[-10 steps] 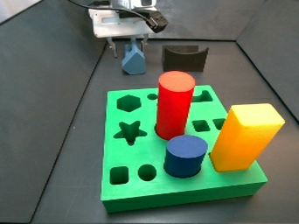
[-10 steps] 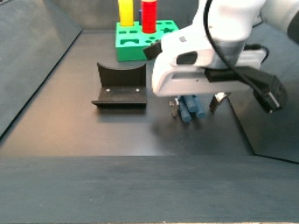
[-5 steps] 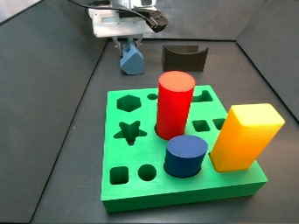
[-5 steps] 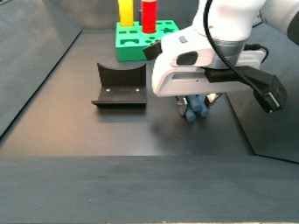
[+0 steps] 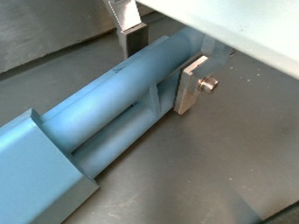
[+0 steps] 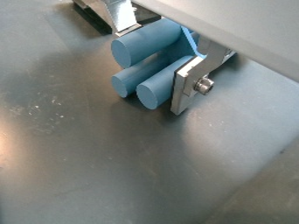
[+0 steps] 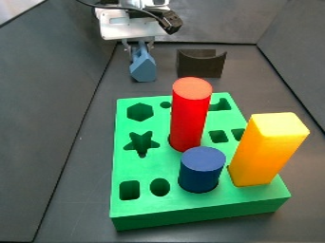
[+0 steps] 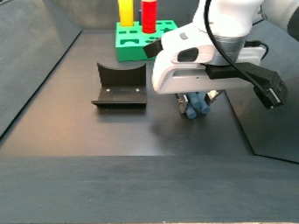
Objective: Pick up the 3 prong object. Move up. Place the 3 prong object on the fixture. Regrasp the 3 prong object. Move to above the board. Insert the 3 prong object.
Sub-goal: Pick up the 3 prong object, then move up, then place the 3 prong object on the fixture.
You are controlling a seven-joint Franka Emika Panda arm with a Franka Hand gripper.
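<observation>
Gripping the 3 prong object [image 7: 143, 65] just above a dark grey matte floor [image 7: 76, 123], the gripper [image 7: 137, 51] has its silver fingers [image 6: 187, 84] clenched on the blue-grey piece.

In a side view the piece rests at about 10 o'clock from the green board [image 7: 152, 190], with the fixture [image 7: 200, 63] (black, notched) near it at 3 o'clock; dark panel walls [image 8: 41, 35] enclose the floor.

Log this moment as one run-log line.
phase: pick up | gripper: shut on 3 prong object, beside fixture | fixture: empty | board: not approached
</observation>
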